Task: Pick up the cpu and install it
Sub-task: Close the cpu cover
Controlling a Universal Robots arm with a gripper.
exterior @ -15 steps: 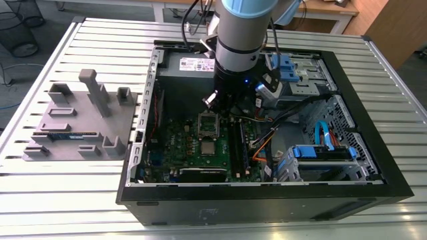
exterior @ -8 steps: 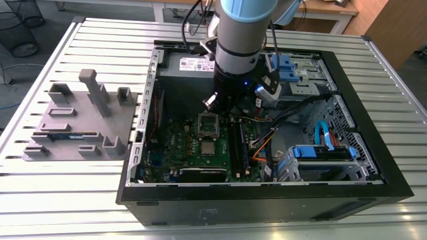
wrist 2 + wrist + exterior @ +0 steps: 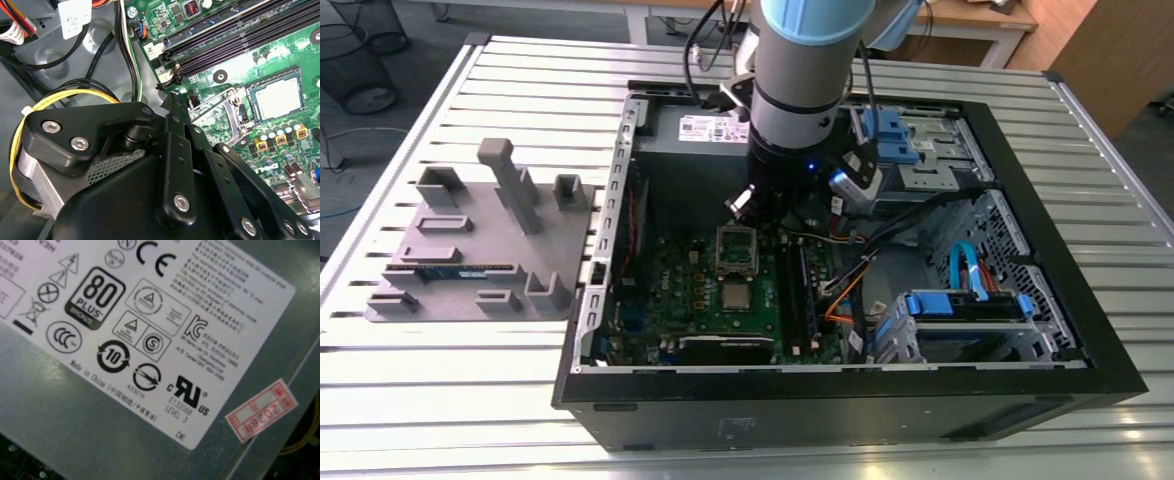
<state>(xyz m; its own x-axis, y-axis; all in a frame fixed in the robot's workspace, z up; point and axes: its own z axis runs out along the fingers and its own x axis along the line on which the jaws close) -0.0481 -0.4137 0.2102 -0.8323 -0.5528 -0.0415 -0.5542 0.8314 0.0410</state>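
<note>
The cpu [image 3: 738, 295] is a small silvery square lying flat in its socket on the green motherboard [image 3: 680, 290] inside the open computer case. The metal socket frame [image 3: 738, 250] stands swung open just behind it. In the second wrist view the cpu [image 3: 277, 97] sits in the socket with the open frame [image 3: 235, 112] beside it. My gripper [image 3: 747, 207] hangs on the arm above the back end of the frame, apart from the cpu. Its black body [image 3: 165, 190] fills the near part of the second wrist view.
The black case walls [image 3: 587, 300] ring the board. A grey power supply [image 3: 700, 128] with a white label [image 3: 150, 340] lies at the back. Drive cages with blue tabs [image 3: 961, 305] and cables [image 3: 854, 290] crowd the exterior view's right. A grey fixture [image 3: 480, 250] holding a memory stick [image 3: 450, 270] stands outside on the exterior view's left.
</note>
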